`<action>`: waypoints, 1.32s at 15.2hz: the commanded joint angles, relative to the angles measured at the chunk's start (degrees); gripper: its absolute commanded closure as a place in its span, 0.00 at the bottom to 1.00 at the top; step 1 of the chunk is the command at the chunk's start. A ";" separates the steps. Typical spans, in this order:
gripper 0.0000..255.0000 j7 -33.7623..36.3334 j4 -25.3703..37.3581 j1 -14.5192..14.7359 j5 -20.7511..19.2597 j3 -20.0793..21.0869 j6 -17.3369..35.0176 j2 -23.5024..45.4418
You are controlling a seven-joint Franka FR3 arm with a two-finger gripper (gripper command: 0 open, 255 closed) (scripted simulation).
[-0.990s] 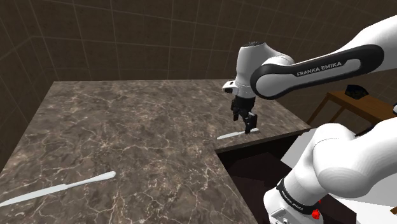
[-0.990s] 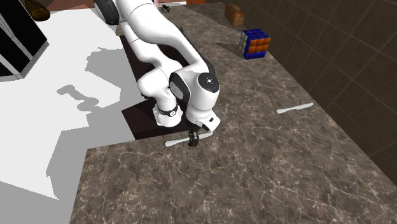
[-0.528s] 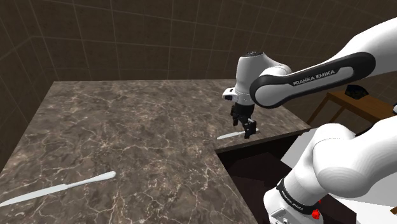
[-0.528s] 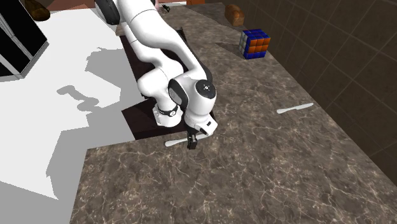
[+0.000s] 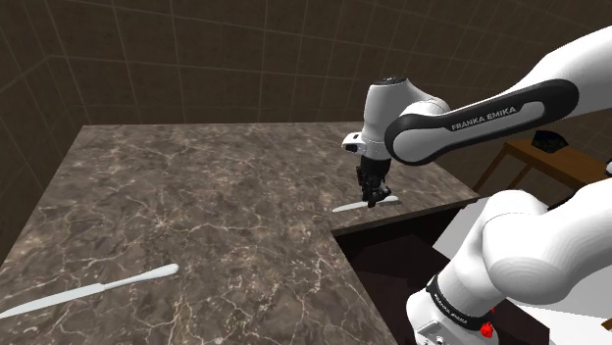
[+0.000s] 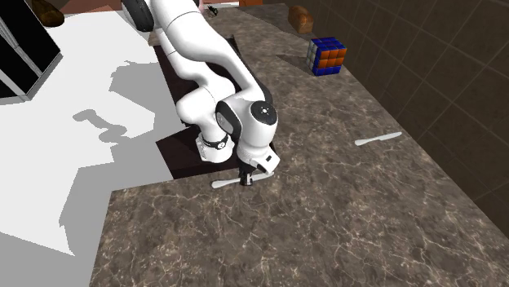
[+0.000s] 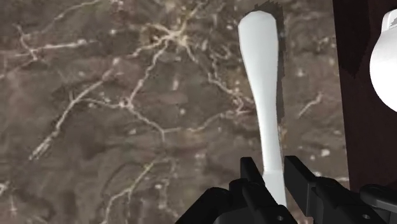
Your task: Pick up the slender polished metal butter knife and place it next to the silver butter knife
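Down has come the gripper (image 5: 371, 199) since a moment ago, and its two black fingers have closed in. Now they pinch the pale knife (image 5: 345, 207) on its thin part, one finger on each side. The knife lies flat on the brown stone counter (image 5: 196, 186), right by the counter's edge, next to the dark gap where the arm's stand is. From the wrist I can see the knife (image 7: 264, 76) run straight out from the gripper (image 7: 273, 184) to its wide end.

The second knife (image 5: 93, 289) lies well apart, near the shoulder view's lower left corner. A wide stretch of stone top lies between the two knives.

From the other side, the gripper (image 6: 245, 180) hangs under the arm's big white joint, which leans over the pale knife (image 6: 222, 183). The second knife (image 6: 378, 139) lies close to the tiled wall. A colored cube (image 6: 326, 56) sits farther along that wall, away from both knives.
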 commanded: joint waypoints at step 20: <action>1.00 -1.67 5.75 0.52 2.10 1.58 -13.61 -6.48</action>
